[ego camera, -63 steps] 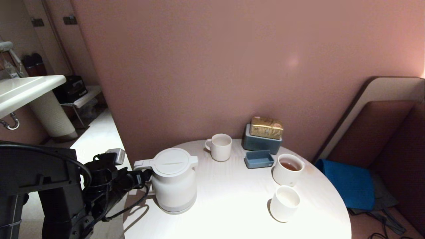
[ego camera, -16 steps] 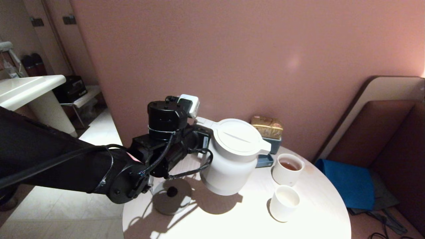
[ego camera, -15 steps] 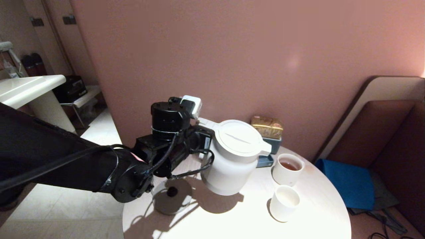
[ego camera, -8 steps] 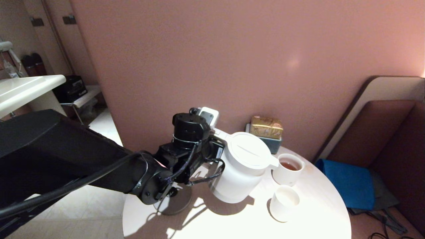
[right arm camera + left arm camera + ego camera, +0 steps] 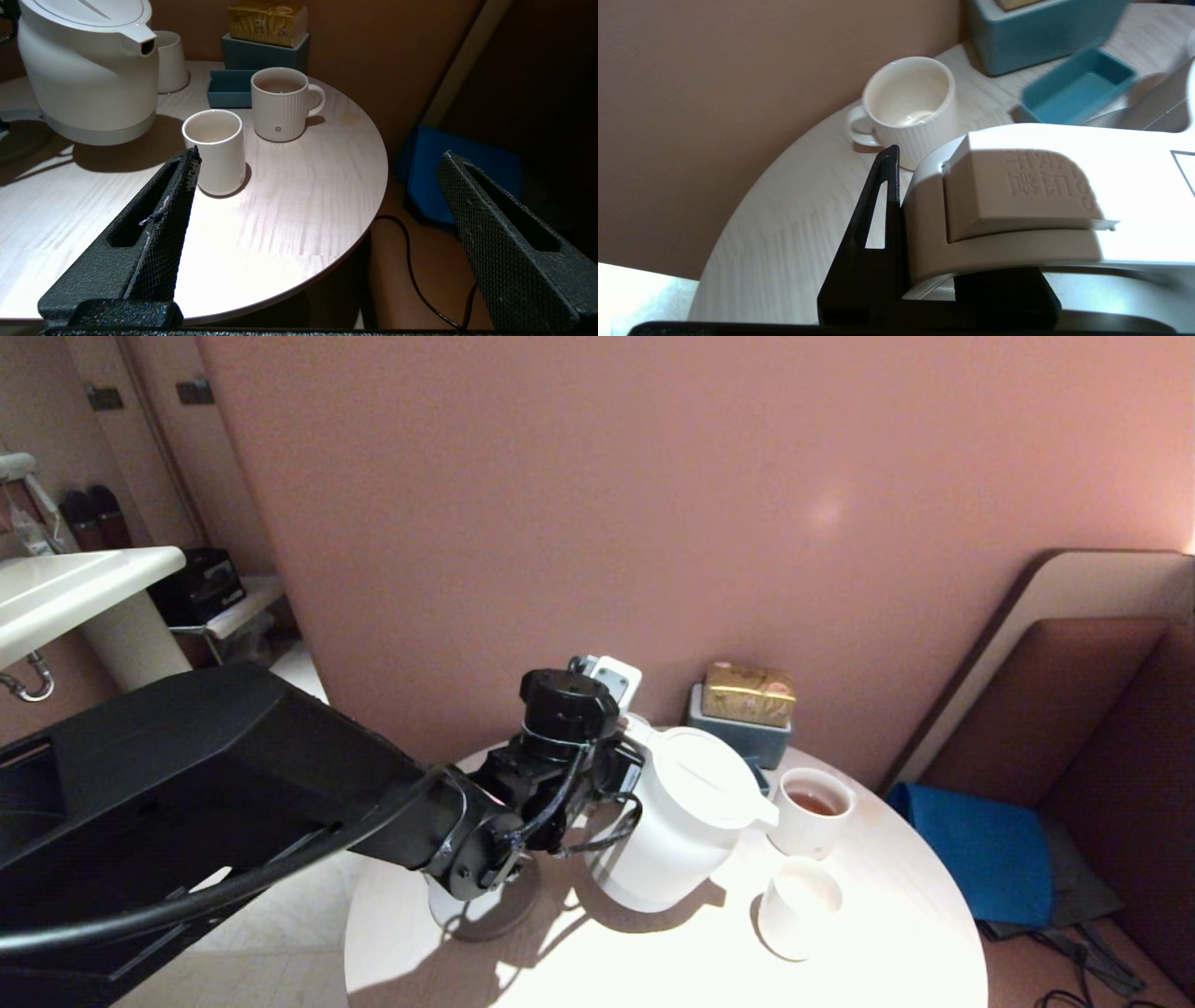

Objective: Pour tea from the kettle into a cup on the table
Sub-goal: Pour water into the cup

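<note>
Overhead, the left gripper [image 5: 624, 775] is clamping the handle of the kettle [image 5: 677, 831] and holding it tilted above the table [image 5: 868, 933], its spout pointing toward the mug [image 5: 810, 810] that is holding the tea [image 5: 814, 803]. The cup [image 5: 799, 908] is standing just in front of that mug, nearer the robot, apart from the kettle. A round grey base [image 5: 490, 905] is lying bare on the table behind the arm, and a gold packet [image 5: 749, 693] is sitting on a blue box [image 5: 733, 737] by the wall. Close up from the left wrist, the dark fingers [image 5: 873, 242] are pressing against the kettle's [image 5: 1064, 205] handle, with a second mug [image 5: 908, 109] and a small blue tray [image 5: 1076, 86] standing beyond on the table [image 5: 784, 233]. From the right wrist, the right gripper [image 5: 308, 242] is hanging wide apart off the table's [image 5: 289, 224] edge, holding nothing; the cup [image 5: 215, 150] is standing between the kettle [image 5: 88, 70] and the tea-filled mug [image 5: 280, 102], touching neither.
</note>
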